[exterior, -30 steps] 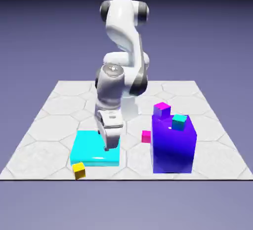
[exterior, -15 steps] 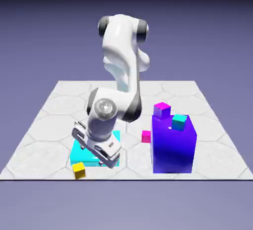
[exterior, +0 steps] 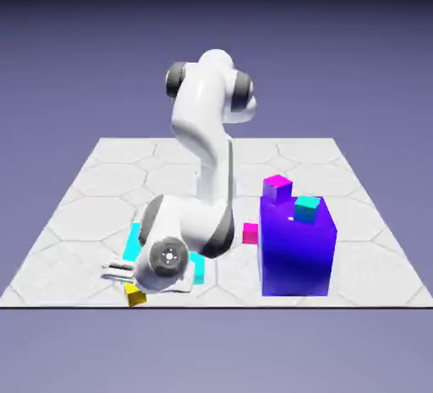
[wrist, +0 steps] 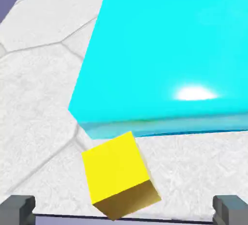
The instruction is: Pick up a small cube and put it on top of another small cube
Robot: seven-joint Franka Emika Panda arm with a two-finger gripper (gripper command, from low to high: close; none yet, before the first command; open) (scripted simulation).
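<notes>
Unlabelled yellow cube (wrist: 118,178) between spread fingers (wrist: 19,208).

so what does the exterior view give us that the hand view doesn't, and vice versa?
Exterior only: the white arm, the big blue block with the teal cube and the magenta-topped cube on top, and the pink cube on the table beside it.
Hand only: both grey fingertips wide apart, the yellow cube between them, untouched.
Both: the yellow cube, the cyan slab next to it, the hex-patterned table.
</notes>
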